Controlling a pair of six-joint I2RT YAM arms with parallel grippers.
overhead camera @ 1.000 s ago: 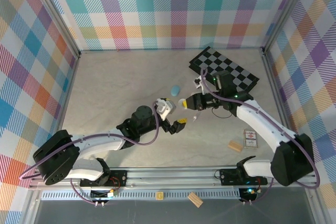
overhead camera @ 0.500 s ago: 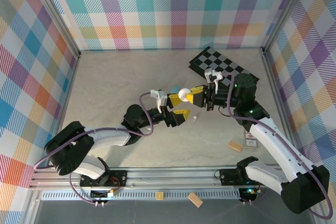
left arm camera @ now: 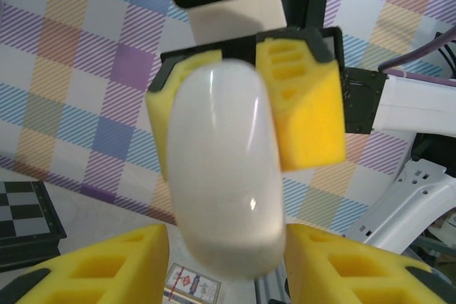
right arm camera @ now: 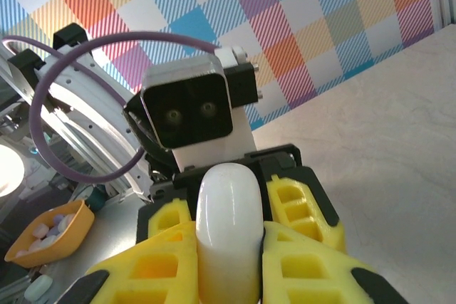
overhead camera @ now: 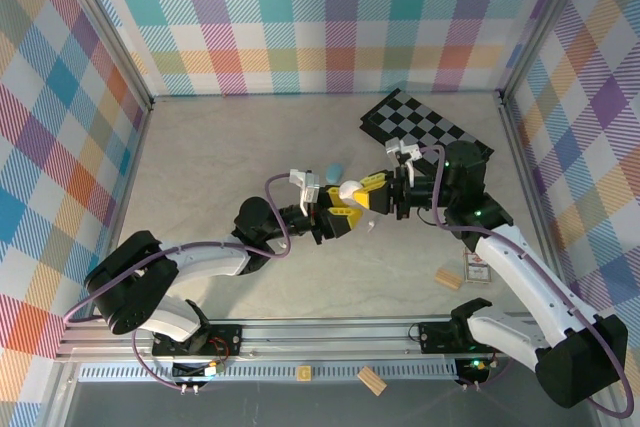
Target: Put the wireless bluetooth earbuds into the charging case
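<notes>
A: Status: white case [left arm camera: 221, 169] is mid-air, right gripper [right arm camera: 228, 243] clamped on one end. Left gripper [left arm camera: 226, 254] flanks the other end, jaws just beside it; we can't tell if they bite.
B: Earbuds [right arm camera: 50, 227]?
A: None in, we judge; case looks shut. They sit in an orange tray [right arm camera: 87, 213], well off from both grippers. We have opening and insertion left.

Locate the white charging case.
Mid-table in the top view, the white charging case sits clamped in the right gripper, the left gripper at its other end.
</notes>
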